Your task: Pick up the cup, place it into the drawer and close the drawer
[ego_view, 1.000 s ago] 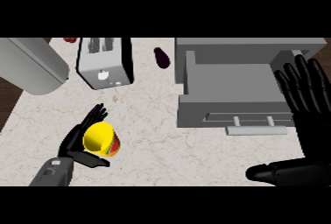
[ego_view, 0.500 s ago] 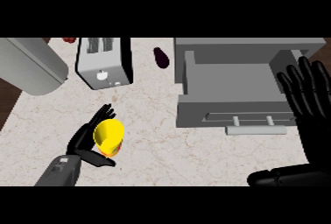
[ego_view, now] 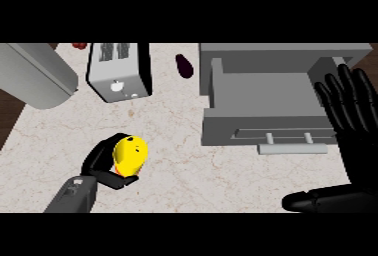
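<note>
Cup: while the drawer (ego_view: pixel 266 102) stands open, the yellow cup (ego_view: pixel 129 154) is clasped in the left hand (ego_view: pixel 103 162).
Right hand (ego_view: pixel 351 107): held flat, fingers straight.
Left: placing, closing.

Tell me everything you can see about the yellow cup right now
The cup is bright yellow and smooth, with a hint of red at its lower edge. It looks elongated from above, tilted in the left hand, whose dark fingers and thumb curl round its lower part and left side. It sits over the marbled counter, left of the open grey drawer and below the toaster. Whether it touches the counter cannot be told.
</note>
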